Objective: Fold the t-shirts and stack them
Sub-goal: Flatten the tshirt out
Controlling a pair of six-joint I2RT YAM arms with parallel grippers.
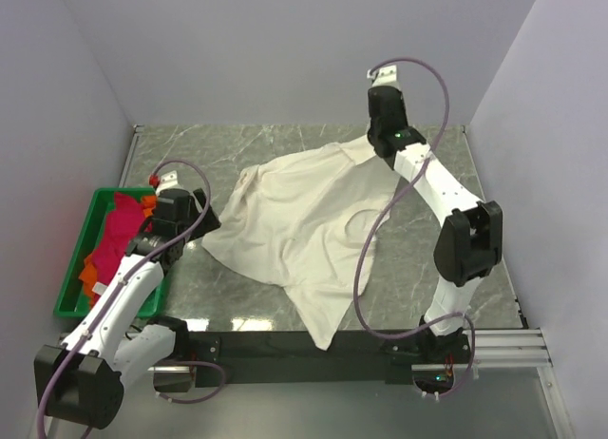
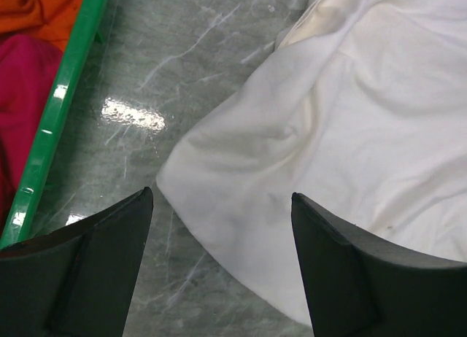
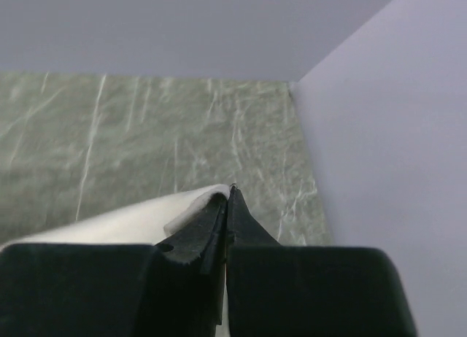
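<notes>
Cream t-shirt (image 1: 304, 220) corner pinched in right hand (image 3: 230, 198).

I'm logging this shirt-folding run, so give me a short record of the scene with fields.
table: grey marbled
cream t-shirt: rumpled, spread mid-table
right gripper: shut on the cream t-shirt's far right corner
left gripper: open, above its left edge
green crate: at table's left, holds crimson-pink t-shirt and orange t-shirt
</notes>
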